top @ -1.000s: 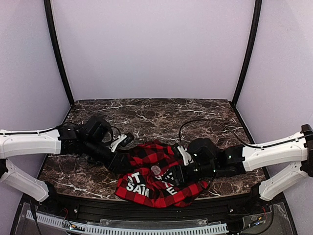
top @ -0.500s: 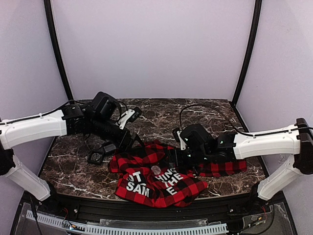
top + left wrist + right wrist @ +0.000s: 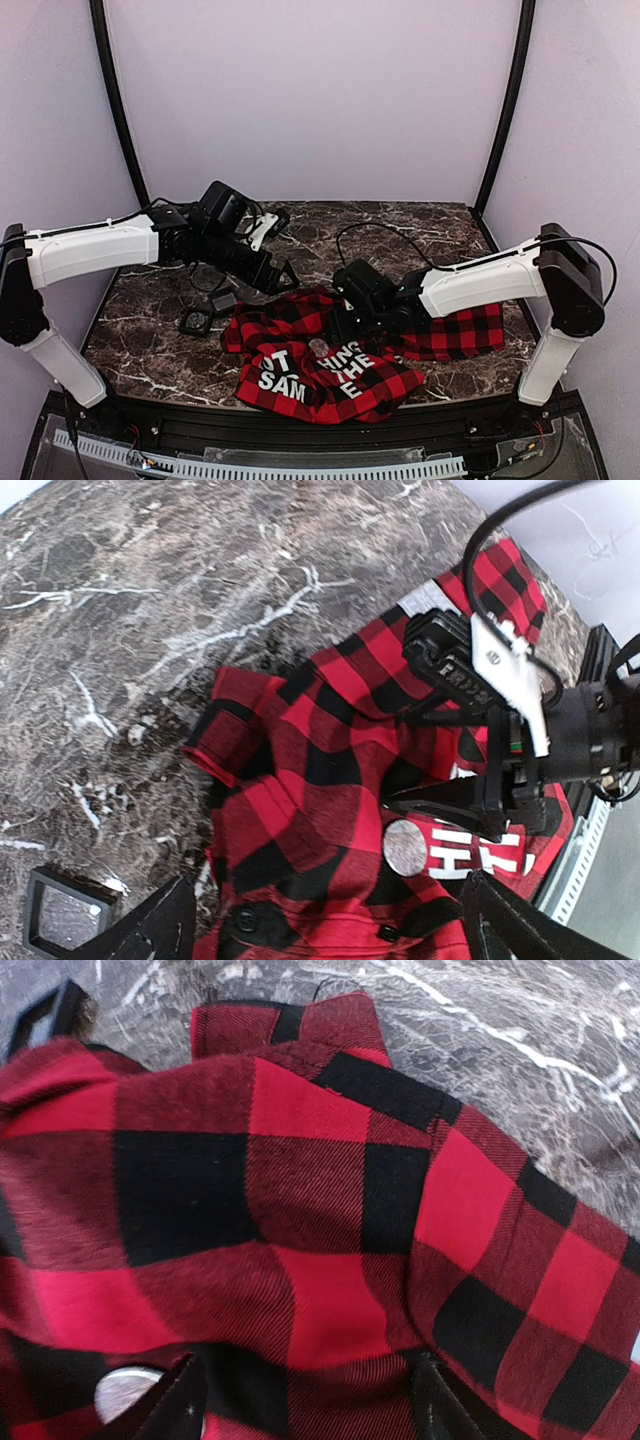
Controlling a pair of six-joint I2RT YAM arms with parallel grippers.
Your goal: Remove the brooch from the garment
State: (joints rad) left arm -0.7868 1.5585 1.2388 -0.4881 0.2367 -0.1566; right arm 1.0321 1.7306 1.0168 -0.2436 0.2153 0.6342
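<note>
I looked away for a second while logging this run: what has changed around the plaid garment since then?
The left gripper lifted off the left edge of the garment and drew back toward the rear, jaws open. The right gripper moved left toward the brooch, and a sleeve got pulled out to the right. The brooch stayed put on the garment.

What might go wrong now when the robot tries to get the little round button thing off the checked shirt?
1. The right tool is over the red-and-black plaid cloth garment, with the small round pale grey brooch outside its fingers; closing there would likely pinch only fabric.
2. The left tool hovers open, holding nothing, so a pull might drag the whole garment along.
</note>
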